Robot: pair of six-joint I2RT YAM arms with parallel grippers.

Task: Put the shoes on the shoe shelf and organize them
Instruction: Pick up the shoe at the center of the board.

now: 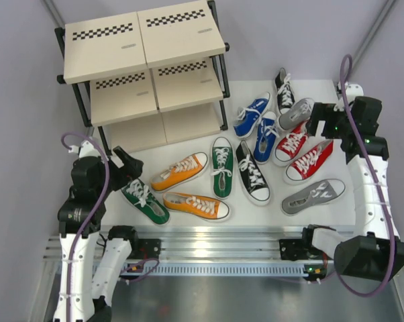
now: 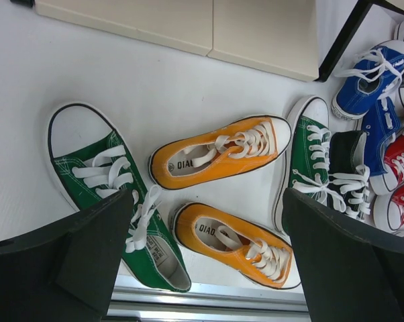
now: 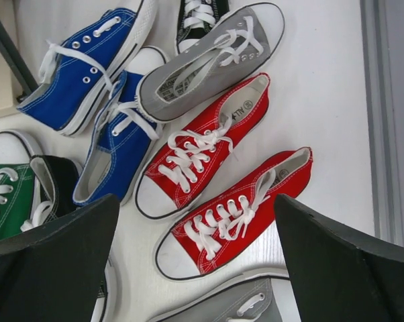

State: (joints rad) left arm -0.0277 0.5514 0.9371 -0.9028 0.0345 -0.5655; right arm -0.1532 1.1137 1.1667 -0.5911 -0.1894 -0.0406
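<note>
hovering left gripper (image 2: 209, 194) and right gripper (image 3: 196, 198), both spread wide and empty, over shoes (image 1: 222, 168) lying scattered on the table (image 1: 245, 94) by the shoe shelf (image 1: 108, 50), likely handling light and floppy, favouring a pinch across the heel.

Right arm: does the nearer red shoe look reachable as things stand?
Probably yes. The right claw is open and hangs above that red shoe, whose top is uncovered. The other red shoe lies close alongside, so a finger may nudge it.
</note>
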